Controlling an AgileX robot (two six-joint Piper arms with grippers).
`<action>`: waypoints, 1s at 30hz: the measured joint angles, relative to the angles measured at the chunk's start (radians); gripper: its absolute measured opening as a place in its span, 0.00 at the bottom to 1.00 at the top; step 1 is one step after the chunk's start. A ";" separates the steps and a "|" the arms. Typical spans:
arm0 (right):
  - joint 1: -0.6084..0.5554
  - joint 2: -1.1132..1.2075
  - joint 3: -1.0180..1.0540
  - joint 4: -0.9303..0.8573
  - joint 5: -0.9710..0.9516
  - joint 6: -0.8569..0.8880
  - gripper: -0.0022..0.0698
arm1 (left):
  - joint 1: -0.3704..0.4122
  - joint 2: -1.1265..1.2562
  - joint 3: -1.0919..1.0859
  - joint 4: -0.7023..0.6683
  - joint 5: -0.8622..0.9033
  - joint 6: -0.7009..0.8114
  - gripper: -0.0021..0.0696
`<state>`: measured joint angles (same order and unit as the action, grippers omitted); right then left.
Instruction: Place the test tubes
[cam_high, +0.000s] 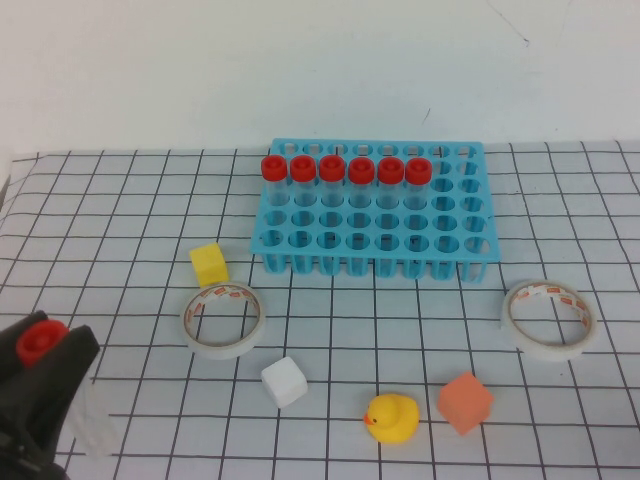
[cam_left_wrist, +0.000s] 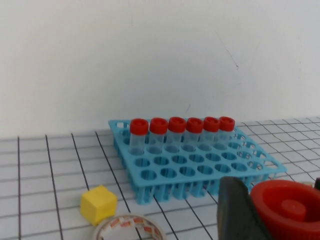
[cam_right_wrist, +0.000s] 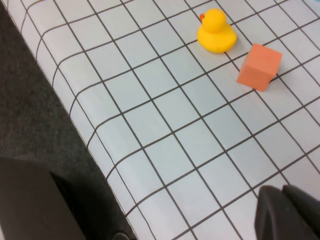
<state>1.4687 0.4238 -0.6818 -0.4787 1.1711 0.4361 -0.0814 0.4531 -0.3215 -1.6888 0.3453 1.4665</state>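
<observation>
The left gripper (cam_high: 48, 368) hung over the near left corner of the bench, clenched on a test tube (cam_high: 42, 342) just under its red cap (cam_left_wrist: 287, 207), with the clear body slanting down toward the bench. The right gripper (cam_right_wrist: 287, 216) was out of the high view; its own camera placed it low by the near edge of the bench, closed on nothing, with the duck (cam_right_wrist: 216, 32) and the orange cube (cam_right_wrist: 259, 66) further in.

The blue rack (cam_high: 372, 250) stood toward the far edge, about mid-bench. Six capped tubes (cam_high: 346, 170) already stood side by side in a row near its back, and the holes to the right of them in that row looked free.

The tube looked light, stiff and smooth-walled, likely thin plastic or glass, so it could slip or swing between hard pads. The hold just below the cap seemed sound, since the cap's lip acts as a stop. The tube would probably need to hang upright before being lowered into a hole, well clear of the neighbouring caps.
</observation>
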 joint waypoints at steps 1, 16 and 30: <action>0.000 0.000 0.000 0.000 0.000 0.000 0.03 | 0.000 0.000 0.000 0.029 0.001 -0.048 0.39; 0.000 0.000 0.000 -0.002 0.000 0.000 0.03 | 0.000 0.000 -0.096 1.198 0.039 -1.281 0.39; 0.000 0.000 0.000 -0.004 0.000 0.000 0.03 | 0.000 0.057 -0.128 1.203 -0.182 -1.292 0.39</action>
<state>1.4687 0.4238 -0.6818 -0.4828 1.1711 0.4361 -0.0814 0.5097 -0.4498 -0.4853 0.1635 0.1743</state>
